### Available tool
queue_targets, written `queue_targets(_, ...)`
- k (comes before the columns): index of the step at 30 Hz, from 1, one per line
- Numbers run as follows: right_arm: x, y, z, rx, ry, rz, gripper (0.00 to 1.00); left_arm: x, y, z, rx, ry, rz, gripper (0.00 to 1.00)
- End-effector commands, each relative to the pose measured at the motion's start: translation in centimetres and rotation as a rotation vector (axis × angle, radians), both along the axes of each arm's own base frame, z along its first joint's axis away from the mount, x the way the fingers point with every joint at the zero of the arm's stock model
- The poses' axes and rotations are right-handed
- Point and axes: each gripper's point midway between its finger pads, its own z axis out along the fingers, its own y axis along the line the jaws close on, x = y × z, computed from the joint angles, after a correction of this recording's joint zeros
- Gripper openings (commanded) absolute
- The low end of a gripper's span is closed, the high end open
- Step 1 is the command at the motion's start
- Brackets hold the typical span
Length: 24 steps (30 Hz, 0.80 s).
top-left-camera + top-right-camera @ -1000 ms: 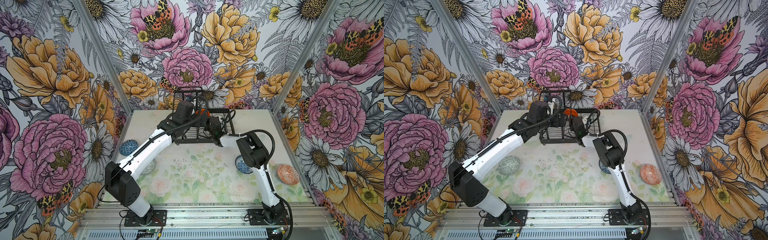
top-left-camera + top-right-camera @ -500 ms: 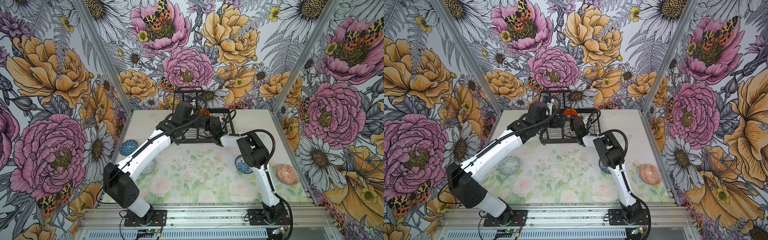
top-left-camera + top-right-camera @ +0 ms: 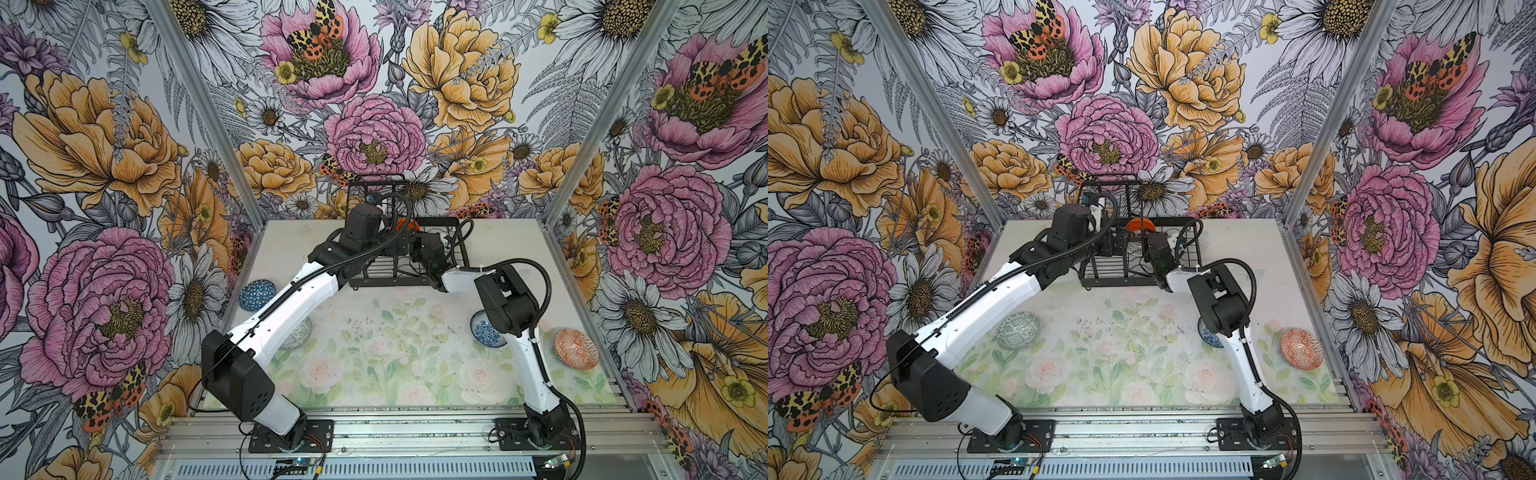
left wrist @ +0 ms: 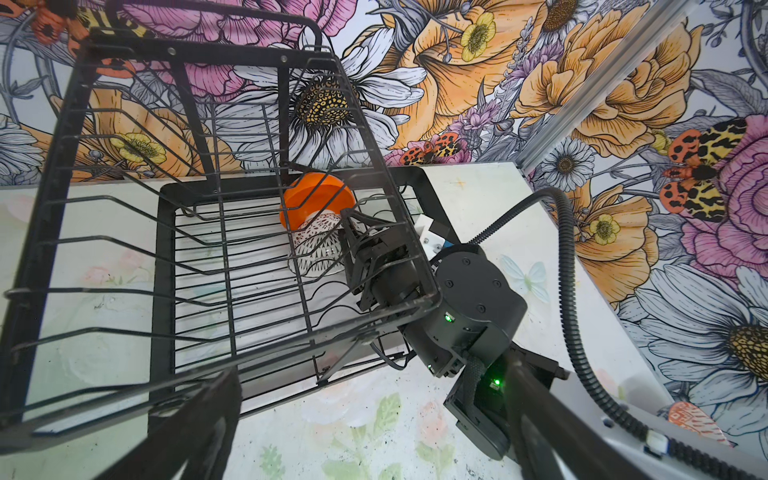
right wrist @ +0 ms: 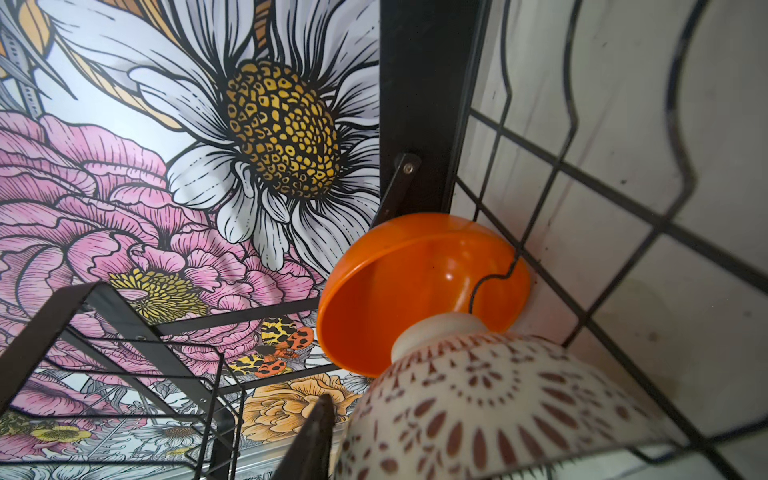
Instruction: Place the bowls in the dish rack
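The black wire dish rack (image 3: 390, 283) stands at the back of the table. An orange bowl (image 5: 415, 291) sits on edge near the middle of its far side, and a white bowl with a dark pattern (image 5: 478, 407) leans against it. My right gripper (image 4: 353, 232) reaches into the rack at the white bowl. One of its fingers (image 5: 316, 432) stands just off the bowl's outer wall; the other is hidden. My left gripper (image 4: 374, 436) hovers wide open and empty beside the rack's front left. On the table lie a blue geometric bowl (image 3: 257, 294), a grey-green one (image 3: 1017, 330), a blue-white floral one (image 3: 484, 332) and a red-orange one (image 3: 576, 348).
The rack's raised wire tier (image 3: 378, 183) rises over its left half, close above my left wrist. The right arm's elbow (image 3: 505, 303) hangs over the floral bowl. Flowered walls close in the table at the back and on both sides.
The right gripper's jaws have eased apart at the white bowl, which now rests against the orange one. Both arms have hardly moved.
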Motion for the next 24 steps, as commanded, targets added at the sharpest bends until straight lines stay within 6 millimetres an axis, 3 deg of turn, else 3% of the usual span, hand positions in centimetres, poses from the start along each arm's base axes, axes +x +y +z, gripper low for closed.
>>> queue_targets(1,0.6,-0.7,4.4,0.004,-0.079,-0.007,0.38,-0.3,1.2,0.9,-0.011,-0.024,0.037,0.99)
queue_targets(24,0.0,-2.1,5.7,0.001,-0.093,-0.017,0.40,-0.9,1.6,1.1,-0.013,-0.030,0.055,0.98)
